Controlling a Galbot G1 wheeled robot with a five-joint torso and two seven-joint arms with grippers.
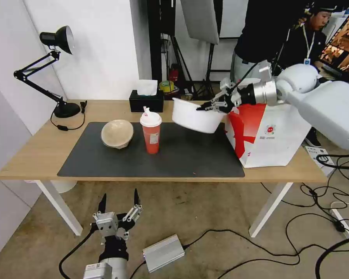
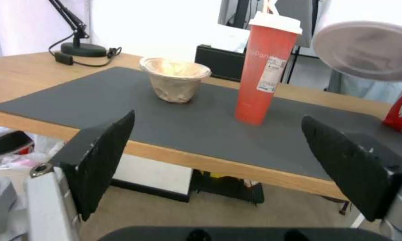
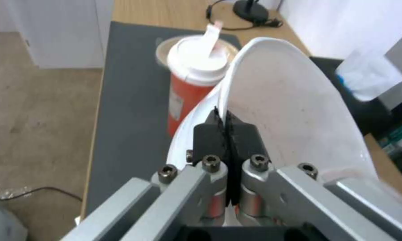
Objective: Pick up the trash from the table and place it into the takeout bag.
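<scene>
- The right tool (image 1: 206, 107) is clamped on the rim of the white bowl (image 1: 194, 116), one finger inside the wall and one outside, as the right wrist view shows (image 3: 223, 124). The bowl hangs clear of the worktop (image 1: 35, 155), tilted, above the mat (image 1: 190, 155) and just beside the bag (image 1: 275, 135).
- The step in hand looks like the carry to the bag. The pinch sits on one thin edge, so the bowl will probably swing or flex; a slow, smooth move should keep it from slipping.
- The bowl's inside shows faint reddish specks in the right wrist view. Keeping the tilt no steeper than it is should stop scraps from falling on the mat.
- The bag's opening is hidden behind the right arm in the head view, so I cannot tell how wide it gapes. The bowl is broad; I would bring it well over the top edge and lower it inside before letting go, taking care not to catch a handle or push the bag over.
- The red cup (image 1: 151, 131) stands upright on the mat close to the bowl; the path should head away from it, towards the bag.
- The paper bowl (image 1: 117, 133) lies further along the mat, past the cup.
- The left tool (image 1: 119, 205) is held level in front of the worktop edge, a little above its height, with its fingers (image 2: 107, 157) spread wide, holding nothing.
</scene>
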